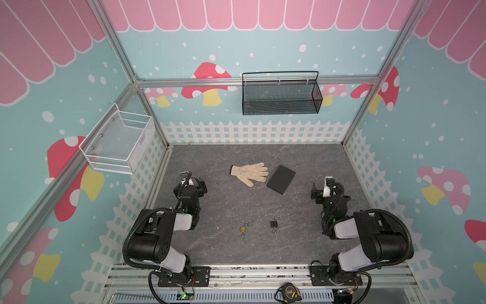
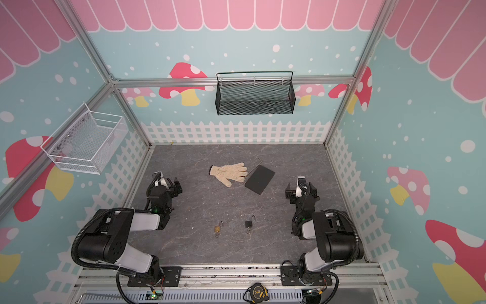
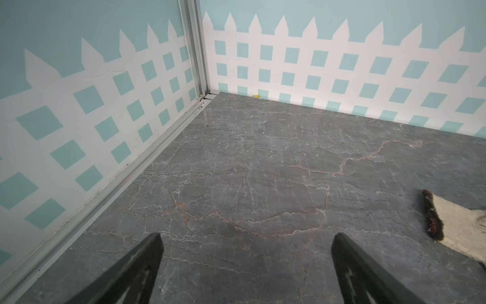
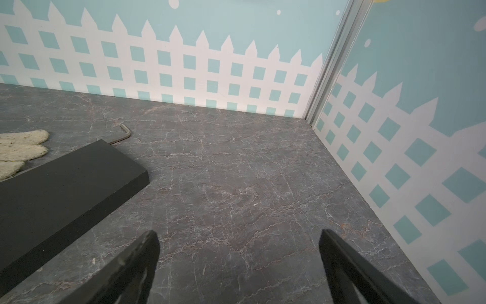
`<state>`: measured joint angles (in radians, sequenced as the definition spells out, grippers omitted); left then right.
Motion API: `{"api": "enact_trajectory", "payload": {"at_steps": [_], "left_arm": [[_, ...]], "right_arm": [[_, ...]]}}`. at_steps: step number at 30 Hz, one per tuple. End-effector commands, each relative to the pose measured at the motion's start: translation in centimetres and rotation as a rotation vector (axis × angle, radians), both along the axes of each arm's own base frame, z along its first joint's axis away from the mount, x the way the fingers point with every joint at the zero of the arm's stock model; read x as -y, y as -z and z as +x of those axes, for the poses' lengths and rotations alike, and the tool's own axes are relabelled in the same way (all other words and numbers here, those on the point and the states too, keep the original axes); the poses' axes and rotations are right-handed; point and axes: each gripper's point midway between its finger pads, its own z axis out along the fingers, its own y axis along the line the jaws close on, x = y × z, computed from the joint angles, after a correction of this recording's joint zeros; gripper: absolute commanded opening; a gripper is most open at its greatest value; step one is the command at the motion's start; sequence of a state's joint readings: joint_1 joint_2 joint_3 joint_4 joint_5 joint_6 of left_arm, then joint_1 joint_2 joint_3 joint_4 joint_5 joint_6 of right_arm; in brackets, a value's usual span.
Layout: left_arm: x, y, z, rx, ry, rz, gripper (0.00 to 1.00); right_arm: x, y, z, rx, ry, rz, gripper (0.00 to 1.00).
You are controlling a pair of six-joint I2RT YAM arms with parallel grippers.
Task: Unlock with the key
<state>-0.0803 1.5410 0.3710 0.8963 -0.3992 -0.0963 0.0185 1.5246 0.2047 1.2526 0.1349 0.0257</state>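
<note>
Two small padlocks lie on the grey floor near its front edge, in both top views. The brass padlock [image 1: 243,228] [image 2: 217,228] is on the left and the black padlock [image 1: 273,224] [image 2: 248,224] on the right. A small key [image 1: 243,235] [image 1: 274,231] shows at the near end of each; too small to tell whether it sits in the lock. My left gripper [image 1: 193,179] [image 3: 246,237] is open over bare floor, far left of the padlocks. On the far right, my right gripper [image 1: 322,188] [image 4: 238,234] is open too. Neither wrist view shows a padlock.
A cream glove [image 1: 249,172] [image 3: 457,223] lies mid-floor beside a black block [image 1: 281,179] [image 4: 60,184] and a hex key [image 4: 125,131]. A white basket [image 1: 118,143] hangs on the left wall, a black basket [image 1: 281,94] on the back wall. A tape measure [image 1: 288,291] sits on the front rail.
</note>
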Motion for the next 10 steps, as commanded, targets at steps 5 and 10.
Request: {"api": "enact_trajectory", "payload": {"at_steps": [5, 10], "left_arm": [[0.04, -0.62, 0.58, 0.011, 0.015, 0.015, 1.00], [0.08, -0.71, 0.38, 0.021, 0.017, 0.017, 1.00]], "right_arm": [[-0.08, -1.30, 0.16, 0.049, -0.015, -0.025, 0.98], [-0.08, -1.31, 0.14, 0.049, -0.015, -0.025, 0.98]]}}
